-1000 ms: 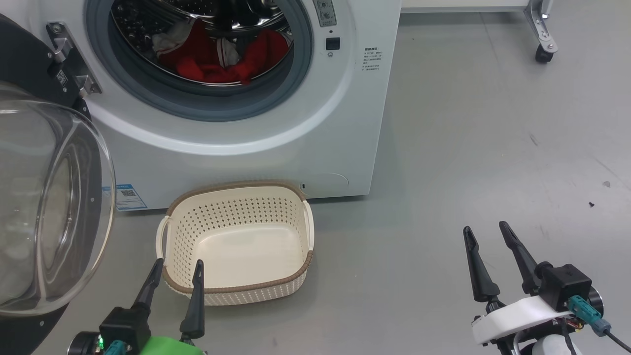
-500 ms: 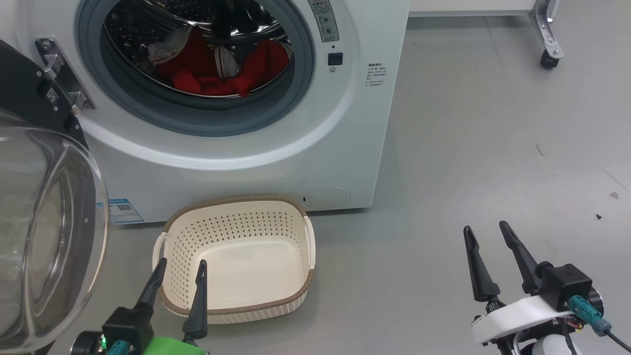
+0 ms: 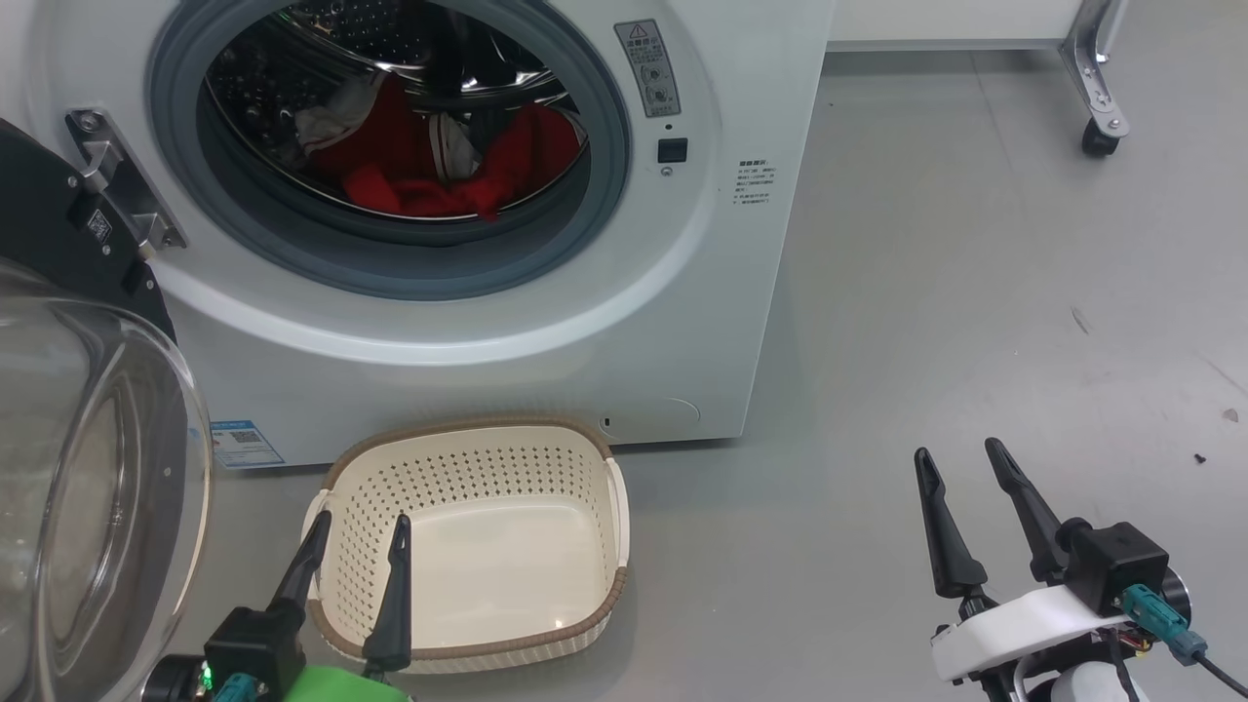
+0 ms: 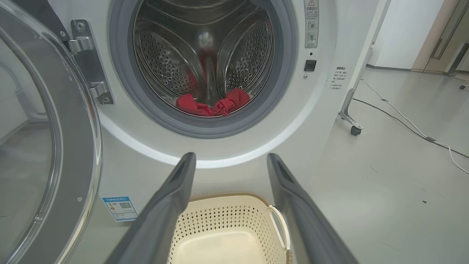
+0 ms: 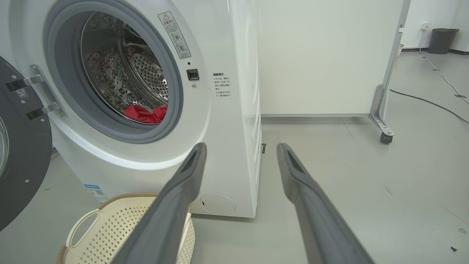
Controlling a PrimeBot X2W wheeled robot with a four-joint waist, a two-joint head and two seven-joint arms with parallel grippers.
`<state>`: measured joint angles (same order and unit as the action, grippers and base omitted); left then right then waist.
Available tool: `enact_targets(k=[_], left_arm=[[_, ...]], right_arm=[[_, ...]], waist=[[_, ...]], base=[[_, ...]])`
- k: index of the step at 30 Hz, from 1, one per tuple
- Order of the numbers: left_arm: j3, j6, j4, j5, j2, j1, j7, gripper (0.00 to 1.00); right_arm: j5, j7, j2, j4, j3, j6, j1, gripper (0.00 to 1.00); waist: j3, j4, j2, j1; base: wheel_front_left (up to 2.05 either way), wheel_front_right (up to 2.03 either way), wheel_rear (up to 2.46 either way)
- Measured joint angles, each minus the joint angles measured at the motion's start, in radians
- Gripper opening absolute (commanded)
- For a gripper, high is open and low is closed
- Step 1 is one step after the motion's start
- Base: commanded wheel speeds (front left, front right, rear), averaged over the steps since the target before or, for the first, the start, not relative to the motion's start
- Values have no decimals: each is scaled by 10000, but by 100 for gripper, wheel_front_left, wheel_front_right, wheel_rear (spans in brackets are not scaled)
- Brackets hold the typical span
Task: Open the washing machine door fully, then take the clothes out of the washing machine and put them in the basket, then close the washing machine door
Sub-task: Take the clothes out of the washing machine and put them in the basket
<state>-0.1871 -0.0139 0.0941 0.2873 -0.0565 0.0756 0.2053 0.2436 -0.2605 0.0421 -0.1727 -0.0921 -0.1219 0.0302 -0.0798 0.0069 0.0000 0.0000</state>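
Two spread, empty grippers in the head view: left gripper [image 3: 361,522] at the near left corner of the basket [image 3: 468,426], right gripper [image 3: 957,451] over floor [image 3: 926,292]. Left wrist view: clothes [image 4: 209,106] low in the washing machine [image 4: 238,154], door [image 4: 84,165] open. Right wrist view: basket before it.

**A:** Low in the head view's left corner sits the left pincer [image 3: 361,520], dark fingers [image 3: 394,595] pointing up, jaws spread wide, nothing between them.

**B:** Green casing [image 3: 341,685] behind it. And on the other side?

**A:** Same for the right pincer [image 3: 958,451]: splayed apart, empty, tips leaning slightly left, carried on a white wrist [image 3: 1014,624] with a teal plug [image 3: 1160,619].
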Motion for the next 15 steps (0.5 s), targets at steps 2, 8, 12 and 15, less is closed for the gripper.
enact_targets(k=[2, 8, 12, 15], left_arm=[[-25, 0, 2, 0, 0, 0, 0, 100], [-42, 0, 13, 2, 0, 0, 0, 100], [-42, 0, 63, 4, 2, 0, 0, 100], [-42, 0, 82, 4, 2, 0, 0, 100]], right_arm=[[0, 0, 0, -8, -15, 0, 0, 100], [2, 0, 0, -59, -46, 0, 0, 100], [12, 0, 0, -77, -65, 0, 0, 100], [12, 0, 0, -77, -71, 0, 0, 100]], waist=[[3, 11, 0, 0], [17, 39, 0, 0], [35, 49, 0, 0], [41, 50, 0, 0]], base=[[23, -23, 0], [7, -7, 0], [0, 0, 0], [0, 0, 0]])
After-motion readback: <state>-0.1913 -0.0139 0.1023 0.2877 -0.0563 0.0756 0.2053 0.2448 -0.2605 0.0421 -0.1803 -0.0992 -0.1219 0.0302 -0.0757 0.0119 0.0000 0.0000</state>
